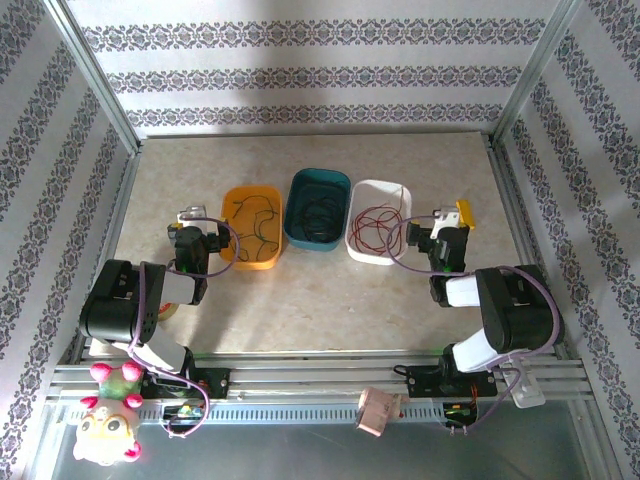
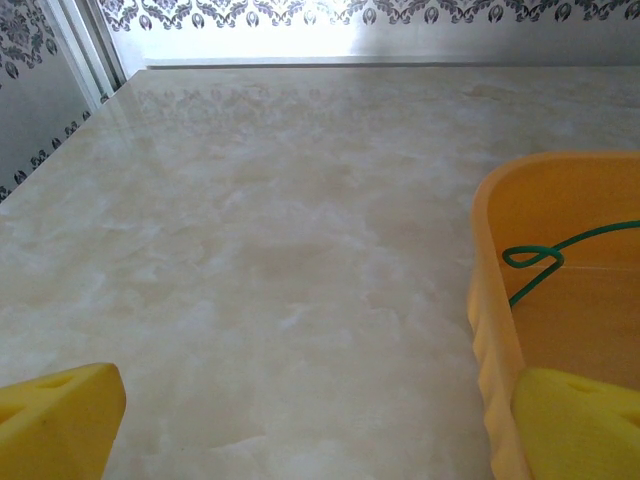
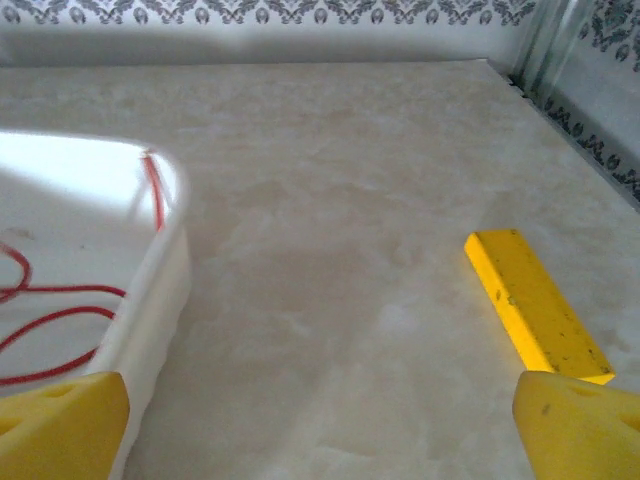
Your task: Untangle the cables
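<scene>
Now cables (image 1: 378, 225) lie in three trays (image 1: 291, 205) on the desk (image 1: 300, 300). Left pincer (image 2: 318, 425), nine o'clock of them, and right pincer (image 3: 320, 425), three o'clock, both stand apart, empty.

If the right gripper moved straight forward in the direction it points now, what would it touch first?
Probably the yellow block on the table, ahead of one finger of the open right gripper. The white tray lies beside the other; depth is unclear.

Bright even light, glare on white tray (image 3: 160, 290), soft shadows
</scene>
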`<state>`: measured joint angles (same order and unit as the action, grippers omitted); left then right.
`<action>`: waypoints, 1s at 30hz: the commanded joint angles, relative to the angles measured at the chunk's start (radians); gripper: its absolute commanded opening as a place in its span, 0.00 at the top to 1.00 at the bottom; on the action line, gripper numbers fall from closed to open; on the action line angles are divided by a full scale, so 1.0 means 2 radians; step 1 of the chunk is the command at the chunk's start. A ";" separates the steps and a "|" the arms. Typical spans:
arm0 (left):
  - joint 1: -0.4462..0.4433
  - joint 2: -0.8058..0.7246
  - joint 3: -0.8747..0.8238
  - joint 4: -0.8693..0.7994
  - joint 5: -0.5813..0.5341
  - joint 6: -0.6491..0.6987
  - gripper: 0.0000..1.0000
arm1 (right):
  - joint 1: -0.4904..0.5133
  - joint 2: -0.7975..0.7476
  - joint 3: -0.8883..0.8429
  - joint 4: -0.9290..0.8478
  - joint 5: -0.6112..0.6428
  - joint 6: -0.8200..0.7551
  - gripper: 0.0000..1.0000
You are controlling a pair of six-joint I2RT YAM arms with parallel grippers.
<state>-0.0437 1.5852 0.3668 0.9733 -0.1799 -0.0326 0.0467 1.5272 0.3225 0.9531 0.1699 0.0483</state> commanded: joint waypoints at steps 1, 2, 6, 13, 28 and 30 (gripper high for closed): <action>0.006 0.005 0.001 0.012 0.007 0.006 0.01 | -0.008 -0.006 0.007 -0.004 -0.008 0.003 0.02; 0.006 0.005 0.002 0.010 0.006 0.006 0.01 | -0.008 0.001 0.008 0.012 -0.006 0.003 0.02; 0.006 0.006 0.001 0.011 0.006 0.006 0.01 | 0.001 0.002 0.008 0.017 0.010 -0.003 0.02; 0.006 0.006 0.001 0.012 0.007 0.006 0.01 | 0.004 0.001 0.008 0.018 0.014 -0.005 0.02; 0.006 0.006 0.001 0.010 0.007 0.006 0.01 | -0.005 0.002 0.007 0.014 -0.004 0.000 0.02; 0.006 0.006 0.001 0.010 0.007 0.006 0.01 | -0.005 0.002 0.008 0.014 -0.005 0.001 0.02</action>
<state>-0.0437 1.5852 0.3668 0.9733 -0.1795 -0.0326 0.0429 1.5272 0.3225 0.9546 0.1814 0.0483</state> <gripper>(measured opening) 0.991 0.980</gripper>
